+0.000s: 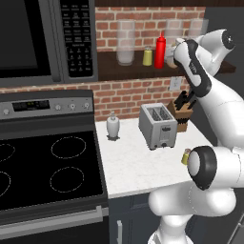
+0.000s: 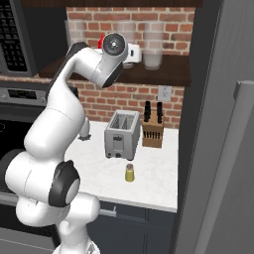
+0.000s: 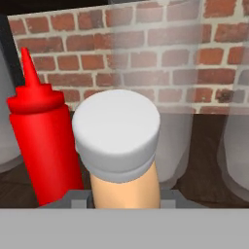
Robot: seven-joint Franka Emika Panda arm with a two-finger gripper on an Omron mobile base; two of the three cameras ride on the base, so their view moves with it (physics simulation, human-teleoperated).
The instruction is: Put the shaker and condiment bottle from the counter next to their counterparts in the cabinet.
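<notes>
In the hand view the orange-tan condiment bottle (image 3: 127,187) with its pale grey cap stands between my fingers, right of the red squeeze bottle (image 3: 41,141). My gripper (image 1: 172,53) (image 2: 133,53) is up at the dark wooden shelf (image 1: 114,71), shut on that bottle. The red squeeze bottle (image 1: 160,50) and the pale yellow-green shaker (image 1: 147,57) stand just left of my hand. Whether the held bottle touches the shelf board is hidden. The deep yellow-olive shaker (image 2: 129,172) stands on the white counter (image 2: 154,178) in front of the toaster; my arm half covers this shaker (image 1: 185,156) in the left base view.
Tall clear glass jars (image 1: 126,45) (image 2: 153,49) (image 3: 180,112) stand on the shelf around my hand. On the counter are a toaster (image 1: 157,125), a knife block (image 2: 153,131) and a soap dispenser (image 1: 113,125). The stove (image 1: 47,176) is left, a tall grey fridge (image 2: 223,149) right.
</notes>
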